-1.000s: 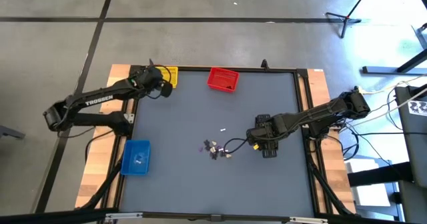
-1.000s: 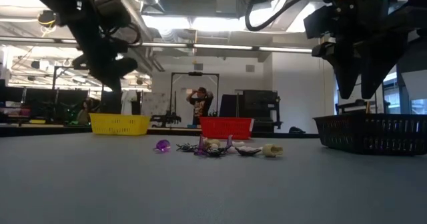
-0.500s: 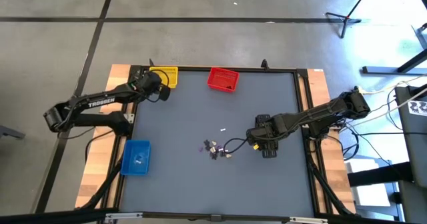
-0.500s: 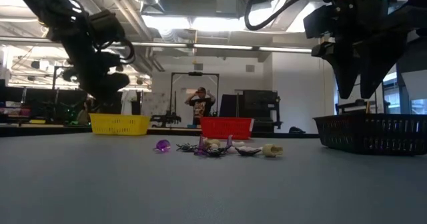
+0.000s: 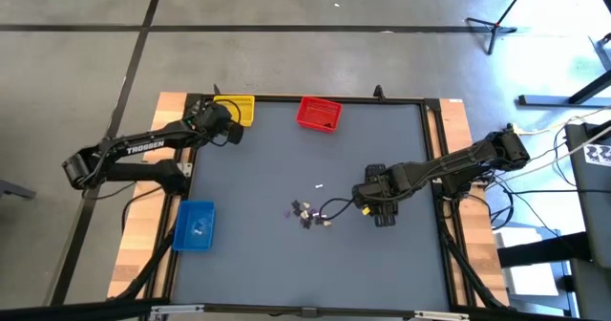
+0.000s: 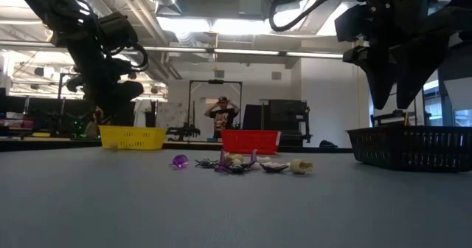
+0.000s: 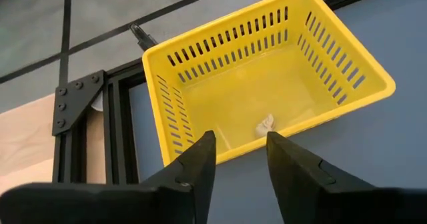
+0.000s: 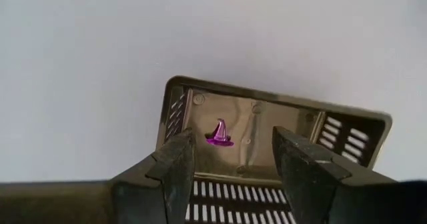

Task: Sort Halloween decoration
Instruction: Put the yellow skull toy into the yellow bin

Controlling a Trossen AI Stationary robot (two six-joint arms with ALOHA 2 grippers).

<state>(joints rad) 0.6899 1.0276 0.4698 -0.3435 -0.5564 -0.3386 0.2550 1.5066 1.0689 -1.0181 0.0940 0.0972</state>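
Over the far left corner of the table: the left gripper (image 7: 240, 159) is hanging above the yellow plastic bin with slotted walls (image 7: 333, 47), and its two dark fingers are standing apart with nothing between them.

Yellow bin: a tiny pale trinket (image 7: 266, 125) is lying on its floor, near the wall closest to the left gripper.

Right gripper: the right gripper (image 8: 233, 159) is hanging over the black plastic bin with slotted walls (image 8: 179, 105), and its fingers are spread wide and holding nothing.

Black bin: a small shiny purple witch hat (image 8: 219, 134) is sitting upright on the floor of this bin. From above, the right arm is hiding most of the bin, which is sitting right of the table's middle.

Pile of decorations: the little heap of Halloween trinkets (image 5: 309, 212) is lying on the grey table top (image 5: 267, 264), near the middle and just left of the right gripper.

Pile seen from table height: a small purple round piece (image 6: 179, 161) is lying at one end, dark spidery bits (image 6: 230, 167) are sitting in the middle, and a pale tan piece (image 6: 299, 166) is lying at the other end.

Lone piece: one tiny white bit (image 5: 320, 182) is lying a little apart from the heap.

Red bin: the red plastic bin (image 5: 319, 113) is sitting at the far edge, right of the yellow one.

Blue bin: the blue plastic bin (image 5: 195, 224) is sitting by the left edge.

Room behind: a person (image 6: 222, 114) is standing far back.
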